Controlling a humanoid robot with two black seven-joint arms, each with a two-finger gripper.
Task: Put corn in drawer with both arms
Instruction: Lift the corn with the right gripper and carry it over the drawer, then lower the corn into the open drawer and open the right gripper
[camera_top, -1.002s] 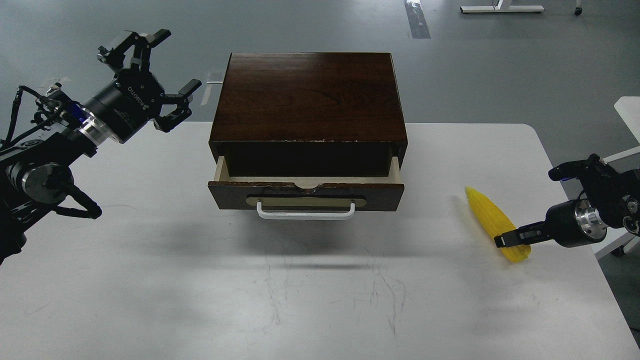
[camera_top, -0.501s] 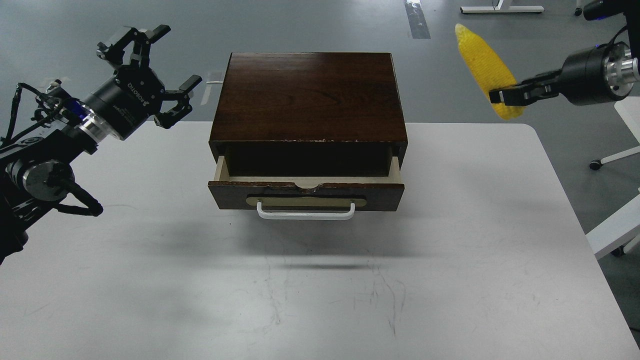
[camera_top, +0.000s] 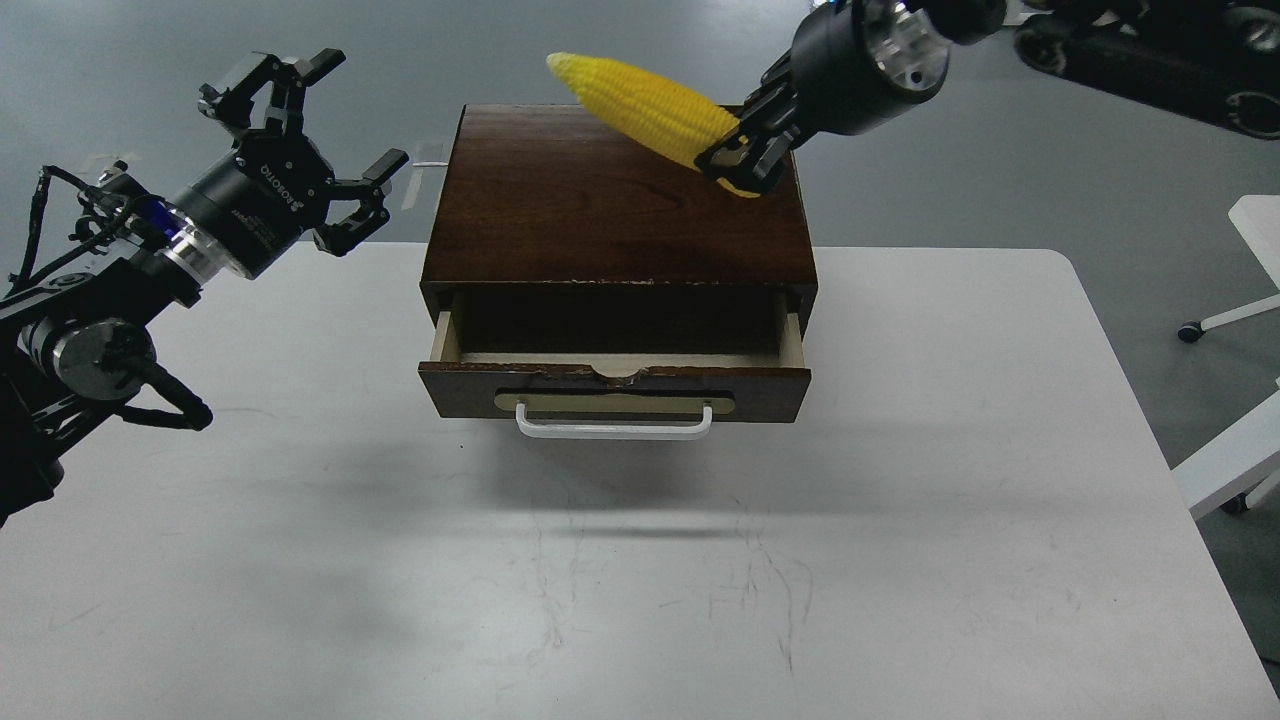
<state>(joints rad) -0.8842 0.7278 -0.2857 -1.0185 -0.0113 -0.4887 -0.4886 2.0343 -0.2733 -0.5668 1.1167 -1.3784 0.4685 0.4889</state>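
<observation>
The yellow corn (camera_top: 640, 105) hangs in the air over the top of the dark brown cabinet (camera_top: 615, 195), its tip pointing left. My right gripper (camera_top: 738, 160) is shut on its thick end, the arm coming in from the upper right. The drawer (camera_top: 615, 380) is pulled partly open, showing pale side walls and a white bar handle (camera_top: 613, 427). My left gripper (camera_top: 305, 140) is open and empty, raised to the left of the cabinet, apart from it.
The cabinet stands at the back middle of a white table (camera_top: 640, 560). The table's right edge lies near a white chair base (camera_top: 1235, 470). Grey floor lies beyond the table's far edge.
My right arm has lifted the corn off the table's right side, carried it up and then leftward to above the cabinet. The left arm has barely moved. The drawer is unchanged.
</observation>
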